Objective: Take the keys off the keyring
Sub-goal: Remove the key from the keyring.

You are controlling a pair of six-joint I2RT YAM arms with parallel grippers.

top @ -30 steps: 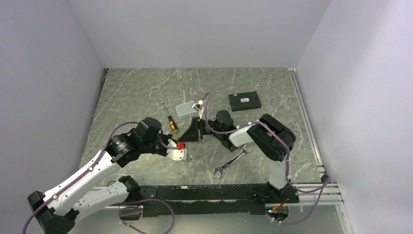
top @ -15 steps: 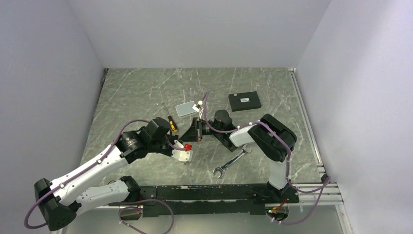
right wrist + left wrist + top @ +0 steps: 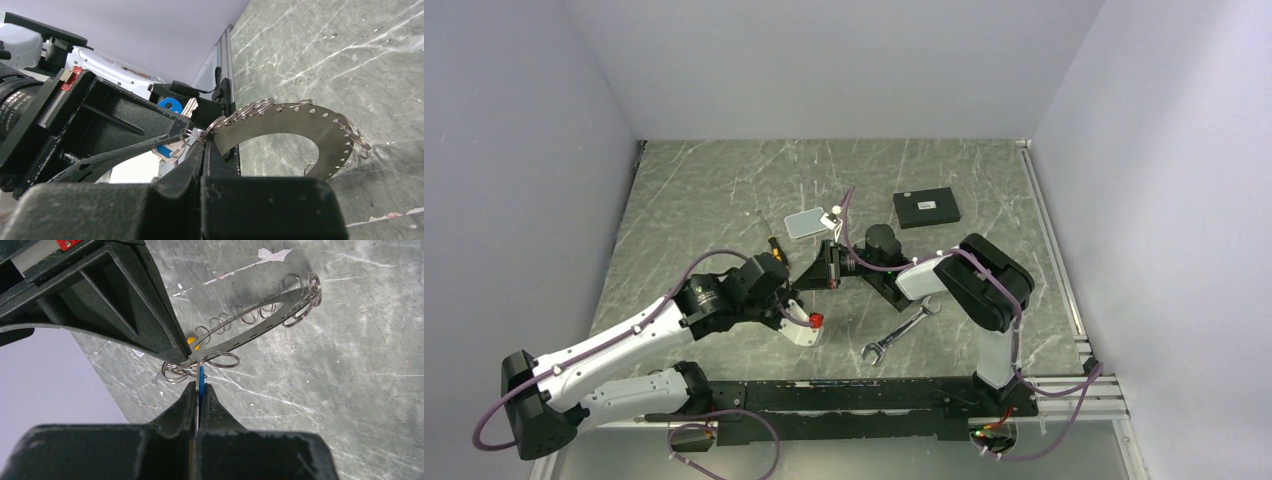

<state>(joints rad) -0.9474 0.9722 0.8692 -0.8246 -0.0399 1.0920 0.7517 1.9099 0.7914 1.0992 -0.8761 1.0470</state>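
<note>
The keyring (image 3: pixel 300 127) is a flat grey metal ring with holes along its rim and several small wire rings hanging from them. It shows edge-on in the left wrist view (image 3: pixel 260 325), held well above the table. My right gripper (image 3: pixel 204 142) is shut on the ring's near edge; in the top view it (image 3: pixel 826 270) sits mid-table. My left gripper (image 3: pixel 200 385) is shut on the blue plastic-tagged key (image 3: pixel 201 379), which hangs from a wire ring at the keyring's end. The blue key also shows in the right wrist view (image 3: pixel 162 150). In the top view the left gripper (image 3: pixel 812 312) is right beside the right one.
A silver open-ended wrench (image 3: pixel 902 330) lies at the front right of the grippers. A black flat rectangle (image 3: pixel 927 208) lies at the back right. A yellow-and-black screwdriver (image 3: pixel 776 250) and a pale grey card (image 3: pixel 804 222) lie behind the grippers.
My left arm has turned its gripper a little, keeping it close to the right gripper. The right arm has stayed in place.
</note>
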